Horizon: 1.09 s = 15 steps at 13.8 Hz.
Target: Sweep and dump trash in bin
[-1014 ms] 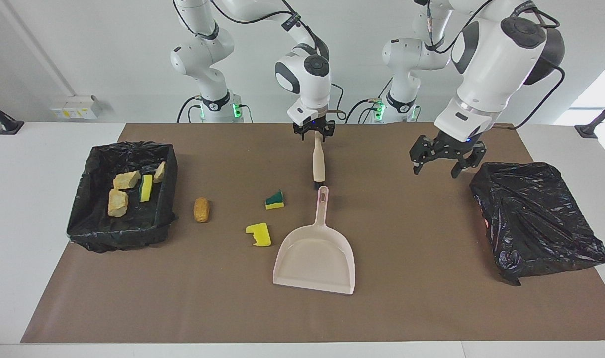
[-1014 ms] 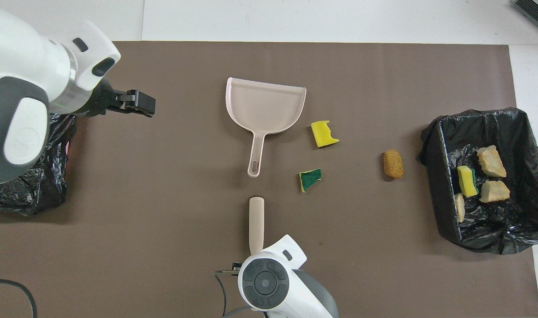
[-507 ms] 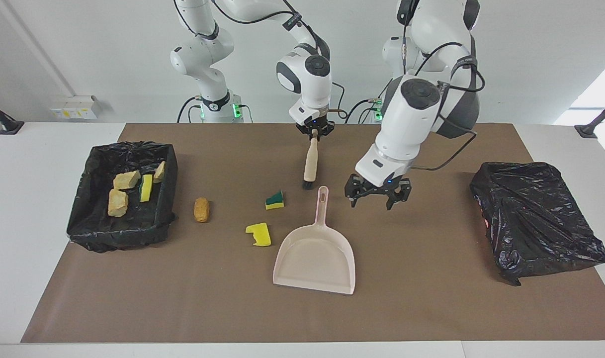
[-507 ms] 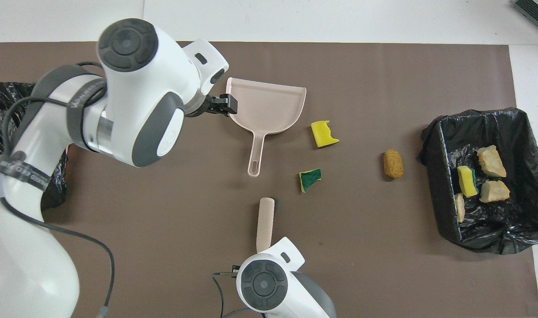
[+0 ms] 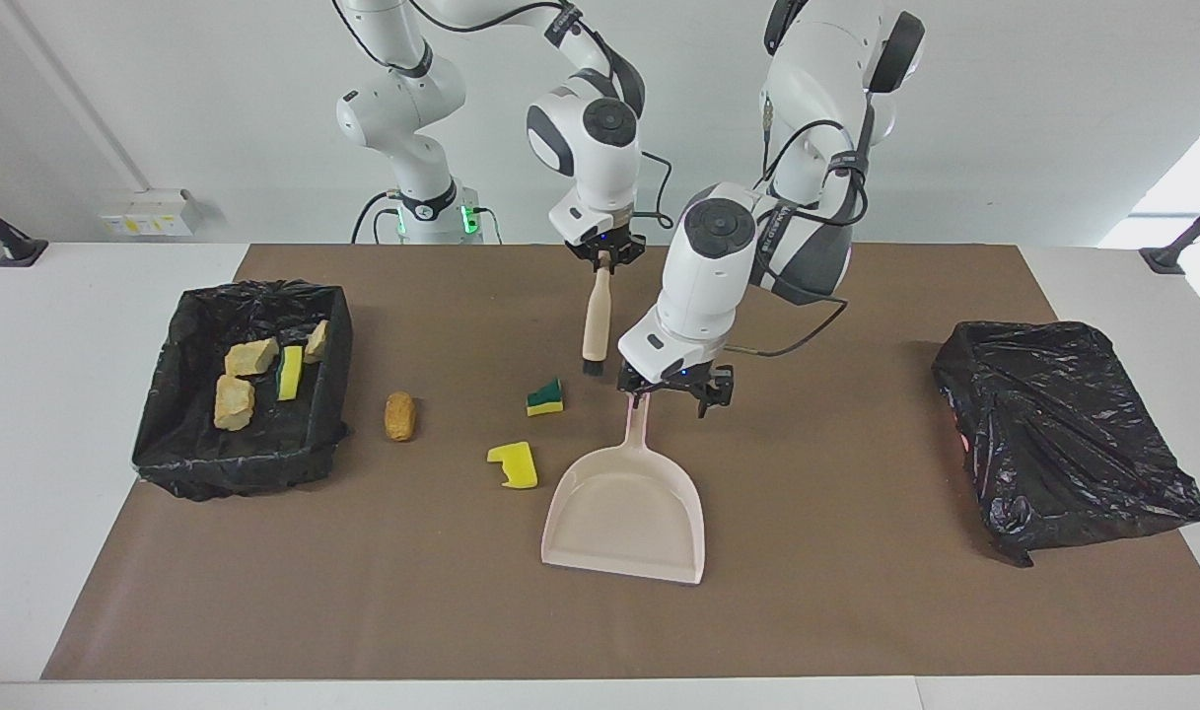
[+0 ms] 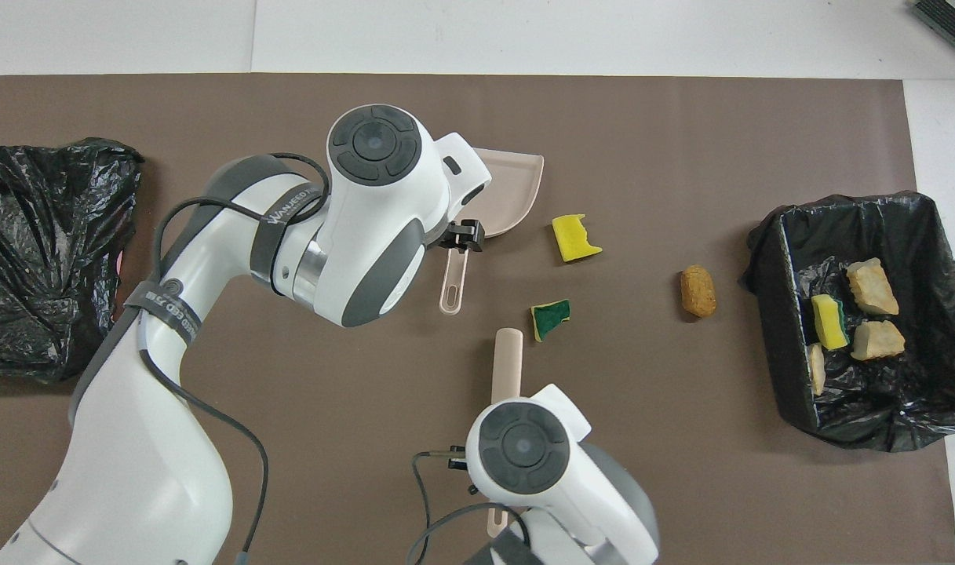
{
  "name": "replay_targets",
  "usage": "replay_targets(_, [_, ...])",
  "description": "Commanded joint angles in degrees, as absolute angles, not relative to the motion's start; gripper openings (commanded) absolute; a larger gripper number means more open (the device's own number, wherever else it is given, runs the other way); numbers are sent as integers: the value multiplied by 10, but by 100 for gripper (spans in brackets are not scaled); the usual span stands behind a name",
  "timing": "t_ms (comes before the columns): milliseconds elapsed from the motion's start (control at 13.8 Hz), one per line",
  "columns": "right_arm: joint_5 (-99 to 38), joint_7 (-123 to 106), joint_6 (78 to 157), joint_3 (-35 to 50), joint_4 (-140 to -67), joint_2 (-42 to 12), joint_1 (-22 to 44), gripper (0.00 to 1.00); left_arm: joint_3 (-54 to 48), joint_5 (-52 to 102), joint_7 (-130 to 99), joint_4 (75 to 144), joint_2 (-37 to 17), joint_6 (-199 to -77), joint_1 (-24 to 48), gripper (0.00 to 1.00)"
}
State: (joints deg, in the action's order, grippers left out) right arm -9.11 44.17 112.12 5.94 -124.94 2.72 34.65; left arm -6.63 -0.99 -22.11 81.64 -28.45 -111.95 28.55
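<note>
We've got the right gripper [image 5: 601, 258] clamped on the top of the brush [image 5: 595, 318] handle, brush held roughly level with bristles just above the surface [image 5: 856, 592], close to the green-topped sponge wedge [image 5: 545, 397]. Left gripper [image 5: 674, 392] sits over the handle end of the dustpan [image 5: 626, 508], fingers spread but still well above it; not closed on it, and not yet in contact. Step in hand, as we read it: grab the dustpan handle. To do it well, we'd centre the fingers across the narrow handle, come down until they flank it fully, then close; gripping too near the hanging-hole tip risks the pan pivoting when lifted. Keep the pan lip flat on the surface so scraps don't slide under. Brush should wait clear of the left arm, the two wrists are close. Trash: three scraps lie loose on the surface, the wedge, a yellow sponge chunk [image 5: 514, 464] with a notched edge just beside the pan mouth, and a brown oval nugget [image 5: 399, 415] nearer the bin [image 5: 166, 394]. Four more sit in the black-lined bin at the right arm's end: tan bread-like pieces [image 5: 235, 401] and one yellow-green sponge [image 5: 290, 372]. A crumpled black bag [image 5: 1063, 434] lies at the left arm's end.
</note>
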Motion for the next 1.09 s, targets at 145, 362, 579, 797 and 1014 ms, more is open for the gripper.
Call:
replay_targets(145, [-29, 336, 1053, 62, -1256, 83, 225, 0, -58, -20, -244, 844, -309, -1155, 308, 100])
replay_targets(362, [23, 326, 1052, 62, -1256, 77, 171, 0, -58, -20, -244, 871, -309, -1177, 322, 100])
replay_targets(579, [55, 233, 1055, 62, -1265, 74, 91, 0, -57, -24, -245, 870, -308, -1158, 323, 100])
replay_targets(797, [129, 115, 1090, 62, -1281, 71, 35, 0, -57, -24, -243, 869, -293, -1125, 319, 87])
replay_targets(1014, [173, 91, 1128, 62, -1285, 38, 8, 0, -58, -22, -242, 871, -283, -1107, 320, 9])
